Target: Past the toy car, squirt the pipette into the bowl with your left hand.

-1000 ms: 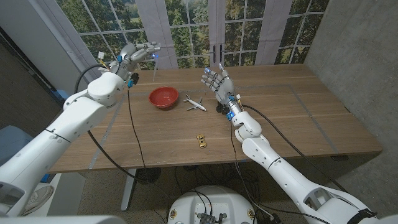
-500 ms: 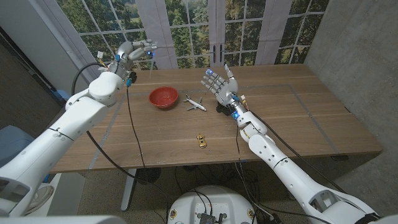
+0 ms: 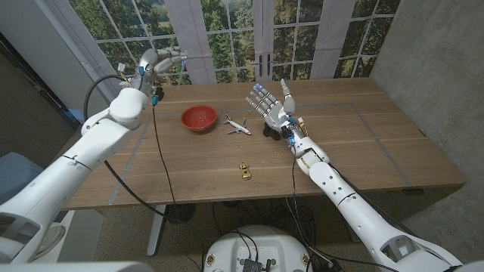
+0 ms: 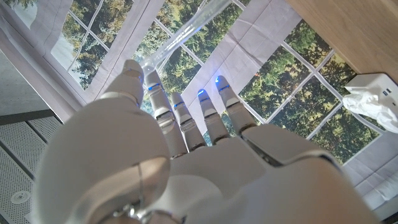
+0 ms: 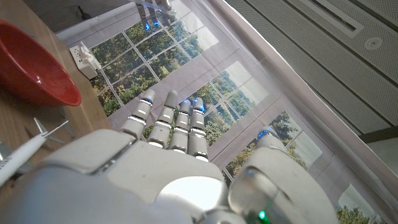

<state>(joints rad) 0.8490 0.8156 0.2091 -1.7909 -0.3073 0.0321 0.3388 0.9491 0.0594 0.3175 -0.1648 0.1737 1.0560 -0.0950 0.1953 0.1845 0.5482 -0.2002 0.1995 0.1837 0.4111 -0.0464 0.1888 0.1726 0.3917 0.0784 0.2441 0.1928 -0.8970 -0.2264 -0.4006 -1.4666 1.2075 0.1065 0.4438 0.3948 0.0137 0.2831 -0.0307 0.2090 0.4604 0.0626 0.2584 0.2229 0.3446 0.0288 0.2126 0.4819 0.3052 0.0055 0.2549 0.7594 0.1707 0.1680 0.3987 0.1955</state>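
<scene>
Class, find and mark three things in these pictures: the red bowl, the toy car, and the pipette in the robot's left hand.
red bowl (image 3: 198, 119), head view, on its inner hollow.
toy car (image 3: 245, 171), head view, on its yellow body.
pipette (image 4: 186, 31), left wrist view, on its clear tube past the fingers.

A long wooden table (image 3: 340, 143) with a brown plank top and darker seams stands against a wall covered by a printed backdrop of white-framed window panes (image 3: 227, 38) looking onto green trees. A grey concrete-textured wall (image 3: 431, 68) closes the room on one side, and a plain grey panel (image 3: 34, 45) stands on the other. The floor (image 3: 204, 227) under the table is beige carpet with black cables lying on it. A white perforated ceiling (image 5: 298, 43) shows overhead. The light is even and soft.
</scene>
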